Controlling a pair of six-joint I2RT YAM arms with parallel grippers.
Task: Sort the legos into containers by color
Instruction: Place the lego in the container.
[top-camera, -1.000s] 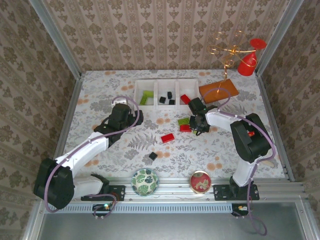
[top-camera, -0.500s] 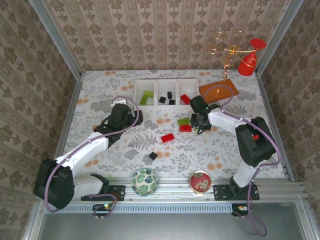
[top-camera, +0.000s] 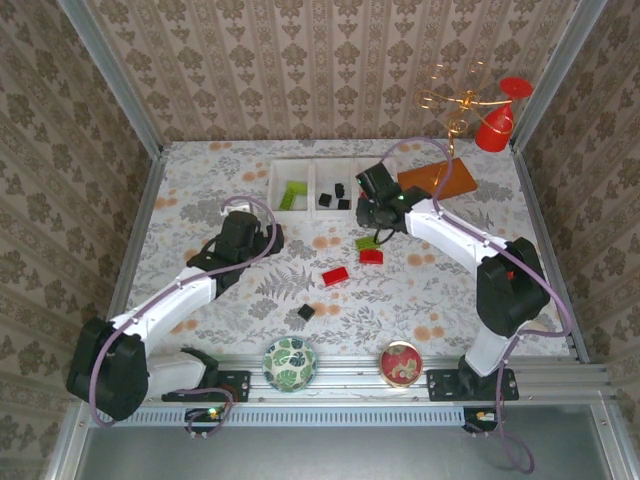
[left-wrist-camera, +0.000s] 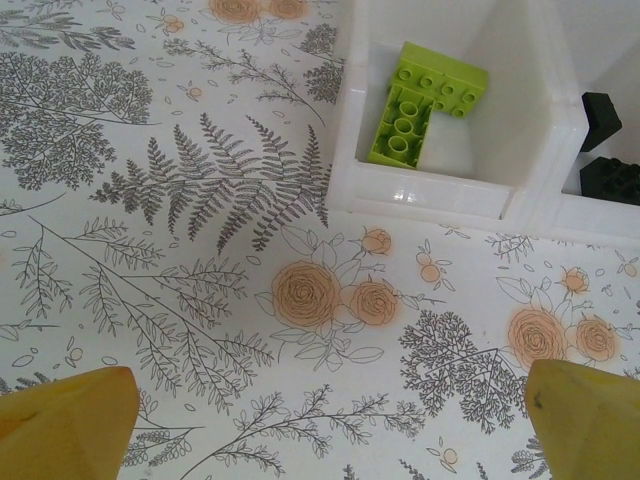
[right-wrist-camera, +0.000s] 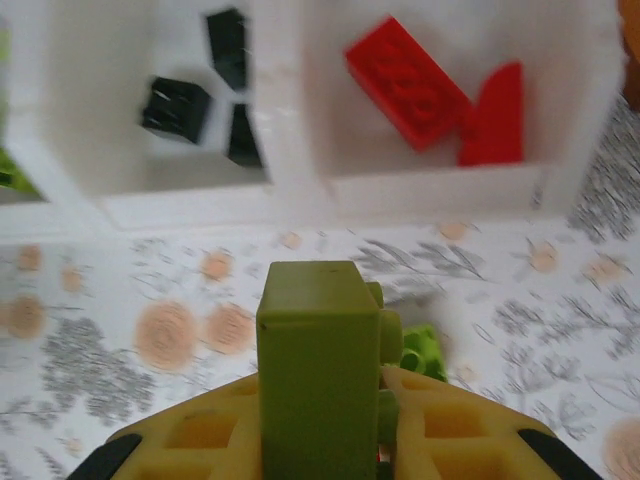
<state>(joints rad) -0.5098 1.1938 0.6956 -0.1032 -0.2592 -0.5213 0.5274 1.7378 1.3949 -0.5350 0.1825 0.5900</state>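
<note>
Your right gripper (top-camera: 374, 208) had lifted off the loose bricks at the centre of the top view and swung up to the near edge of the white tray (top-camera: 330, 162). Its jaws were clamped on a lime green brick (right-wrist-camera: 318, 350). That made one more pick, but the sort wasn't finished. In the wrist view the brick sat at lower centre, facing the wall between the black cubes (right-wrist-camera: 190, 100) and the red bricks (right-wrist-camera: 410, 80). The green compartment (left-wrist-camera: 440, 150) lay at the tray's left end, so you probably had to carry it further left. The brick looked blocky and matte and was held end-on, with studs showing on its right side.

Your left gripper (left-wrist-camera: 325, 420) hung over bare table below that compartment, jaws wide apart and holding nothing. A green brick (top-camera: 366, 242), two red ones (top-camera: 335, 275) and a black cube (top-camera: 306, 312) lay loose.
</note>
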